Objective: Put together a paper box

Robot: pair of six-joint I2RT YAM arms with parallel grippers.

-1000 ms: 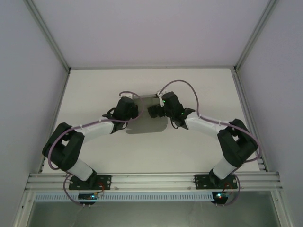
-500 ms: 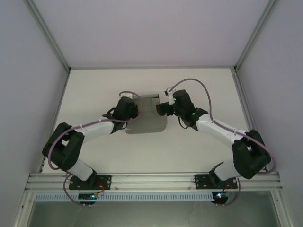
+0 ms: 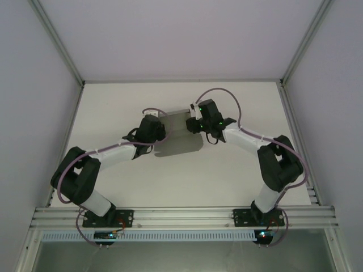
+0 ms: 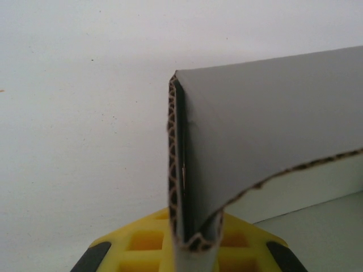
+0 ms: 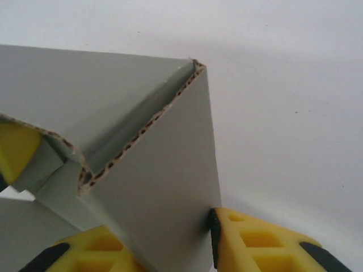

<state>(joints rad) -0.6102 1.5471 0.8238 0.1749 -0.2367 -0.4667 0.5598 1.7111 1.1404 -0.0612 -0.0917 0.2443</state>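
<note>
Top external view: the plain grey, partly folded corrugated-cardboard paper box [image 3: 180,144] lies on the white table [image 3: 170,187], at mid-depth and just left of centre, between the two wrists.

Left arm: rises from its near-left base, elbow pushed out to the left, forearm angled far and right. The left gripper [image 3: 154,131] sits at the left edge of the paper box. In the left wrist view the left gripper [image 4: 193,245] has its yellow fingers [image 4: 142,243] close against either side of a doubled-over upright wall of the paper box [image 4: 272,136], pinching it.

Right arm: base near right, elbow folded high on the right, forearm reaching far and left. The right gripper [image 3: 195,123] is at the far right corner of the paper box. In the right wrist view a folded corner panel of the paper box [image 5: 164,187] stands between the yellow fingers [image 5: 255,243] of the right gripper [image 5: 164,249], touching the right-hand one (whether the panel is actually clamped cannot be told from these views).
</note>
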